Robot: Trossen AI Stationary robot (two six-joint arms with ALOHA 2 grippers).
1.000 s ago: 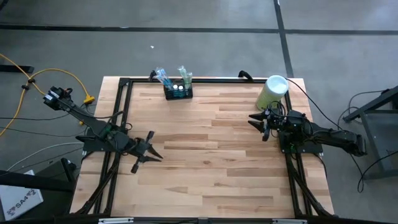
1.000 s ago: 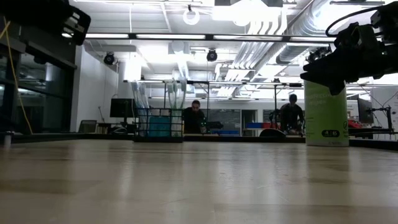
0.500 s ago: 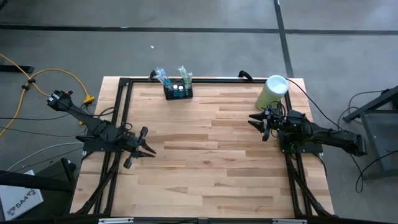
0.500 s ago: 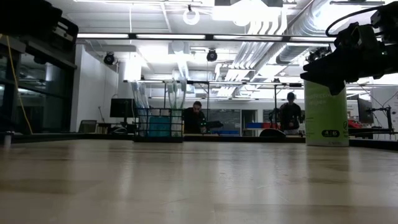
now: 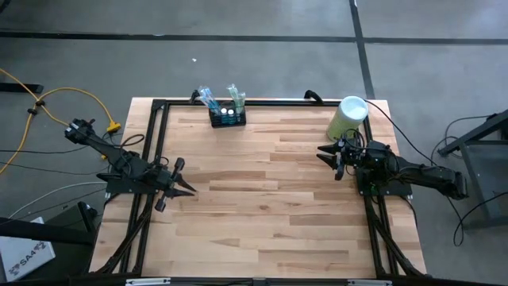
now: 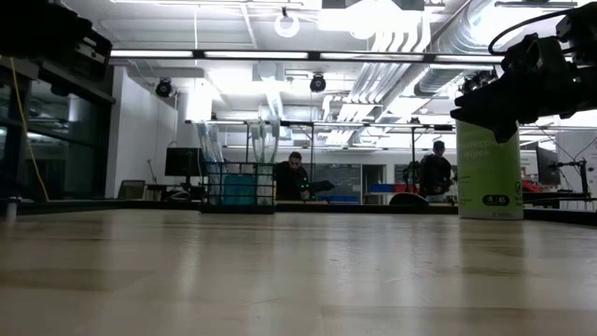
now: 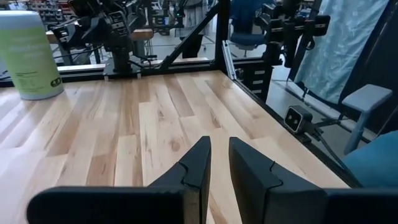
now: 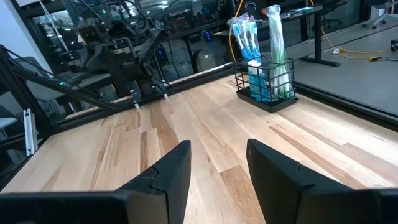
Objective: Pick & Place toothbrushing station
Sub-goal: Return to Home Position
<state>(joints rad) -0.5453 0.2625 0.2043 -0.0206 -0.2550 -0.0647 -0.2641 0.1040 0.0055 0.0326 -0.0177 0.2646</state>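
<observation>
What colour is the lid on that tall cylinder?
White lid on a pale green cylinder; the high view shows it best.

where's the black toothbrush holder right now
High view: the holder stands at the table's top edge, left of centre, well left of the green cylinder.

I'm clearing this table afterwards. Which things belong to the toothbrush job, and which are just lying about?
Job: black wire organizer, with blue toothbrushes and green toothbrushes standing in it; left gripper and right gripper, both empty.
Lying about: pale green cylinder with white lid.
</observation>
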